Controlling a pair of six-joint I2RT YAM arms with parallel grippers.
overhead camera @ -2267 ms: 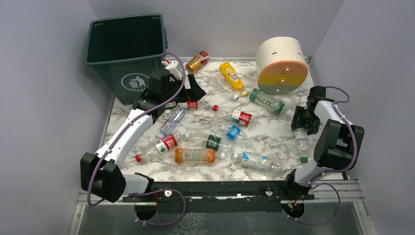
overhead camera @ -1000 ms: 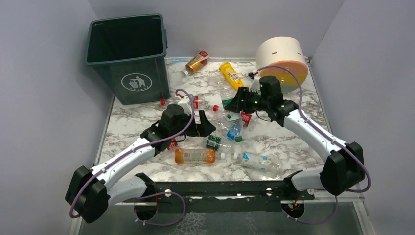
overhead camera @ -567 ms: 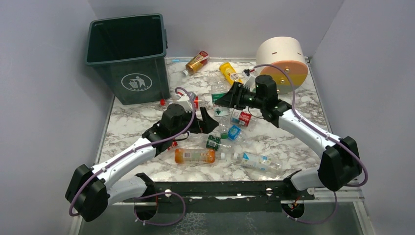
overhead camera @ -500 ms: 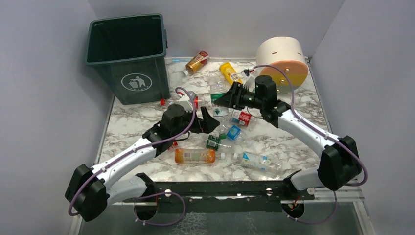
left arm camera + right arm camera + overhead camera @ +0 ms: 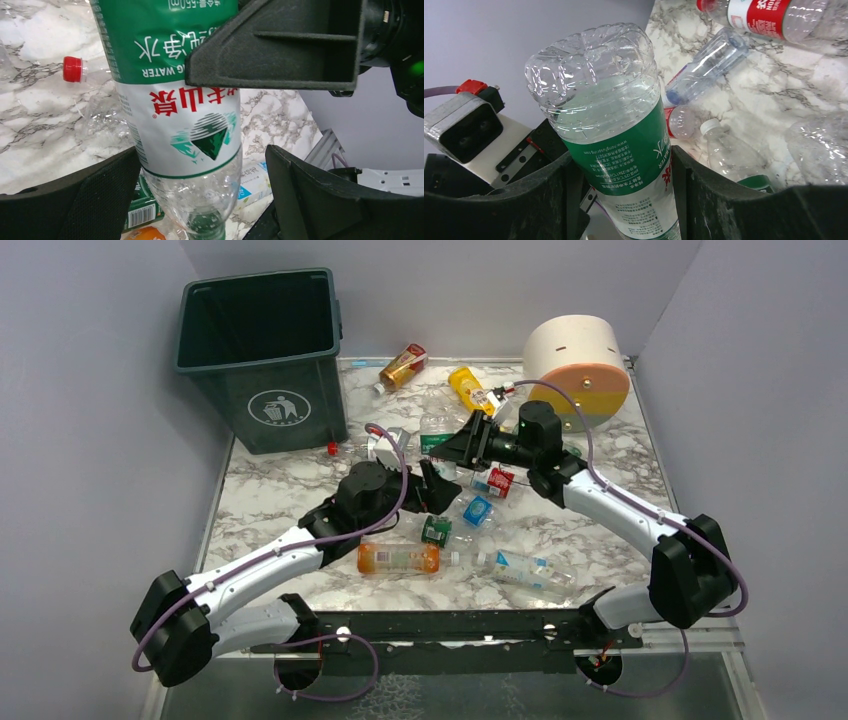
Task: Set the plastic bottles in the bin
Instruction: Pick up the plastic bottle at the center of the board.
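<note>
Right of the bin (image 5: 262, 390), the right gripper (image 5: 455, 446) clamps a green-labelled bottle (image 5: 436, 443). The left gripper (image 5: 432, 487) straddles it; fingers spread, unclenched.

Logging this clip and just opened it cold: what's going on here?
The right hand is shut on a clear plastic bottle with a green label, holding it off the white marble table, over its middle. The left hand is open, its fingers on either side of that bottle's capped end, so this looks like a handover not yet completed. The tall dark green plastic bin stands at the far left corner, and many other plastic bottles lie scattered on the table.
</note>
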